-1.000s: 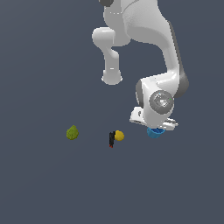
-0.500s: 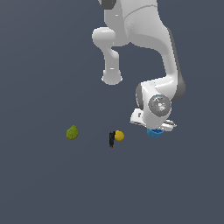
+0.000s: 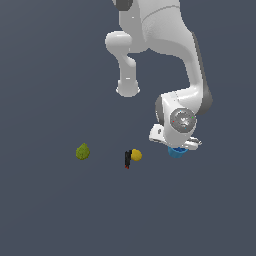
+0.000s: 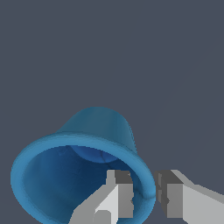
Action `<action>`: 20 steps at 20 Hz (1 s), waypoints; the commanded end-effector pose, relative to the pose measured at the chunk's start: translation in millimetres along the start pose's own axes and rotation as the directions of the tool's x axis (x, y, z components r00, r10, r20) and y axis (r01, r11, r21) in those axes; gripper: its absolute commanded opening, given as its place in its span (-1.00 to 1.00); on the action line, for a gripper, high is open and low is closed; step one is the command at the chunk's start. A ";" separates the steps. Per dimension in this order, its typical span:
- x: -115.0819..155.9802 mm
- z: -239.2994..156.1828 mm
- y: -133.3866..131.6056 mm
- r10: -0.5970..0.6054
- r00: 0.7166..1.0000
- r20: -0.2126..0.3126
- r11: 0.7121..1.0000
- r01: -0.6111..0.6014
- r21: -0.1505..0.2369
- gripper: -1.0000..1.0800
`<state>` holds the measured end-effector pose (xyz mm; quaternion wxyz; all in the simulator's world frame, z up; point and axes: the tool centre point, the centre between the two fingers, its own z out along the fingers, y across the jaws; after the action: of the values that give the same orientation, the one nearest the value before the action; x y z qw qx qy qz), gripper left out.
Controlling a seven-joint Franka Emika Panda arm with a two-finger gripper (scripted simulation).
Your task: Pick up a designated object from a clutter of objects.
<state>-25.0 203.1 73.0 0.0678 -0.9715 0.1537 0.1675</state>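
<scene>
The hand is straddling the rim of the blue cup: in the wrist view one finger is sitting inside the cup's mouth and the other finger is sitting just outside the wall, with the rim passing between them. The fingers are standing a little apart, with a narrow gap on either side of the rim, so they are not visibly pressing on it. The cup is resting open side toward the camera, its tapered base pointing away.

In the exterior view the hand is hanging low over the tabletop, and the cup is peeking out directly beneath it, only partly hidden by the hand. Off to one side of the hand, near but apart from it, the yellow ball is lying against a small black stick-like piece. The green lumpy fruit is sitting well beyond those, farthest from the hand.
</scene>
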 end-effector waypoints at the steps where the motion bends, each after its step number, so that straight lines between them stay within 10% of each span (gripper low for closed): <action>1: 0.0 -0.7 0.9 0.001 1.000 0.000 1.000 -0.001 0.000 -1.00; 20: -39.2 -79.6 71.7 0.002 1.000 0.001 1.000 -0.002 0.002 -1.00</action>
<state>-54.9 141.3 142.9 0.0677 -0.9711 0.1546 0.1690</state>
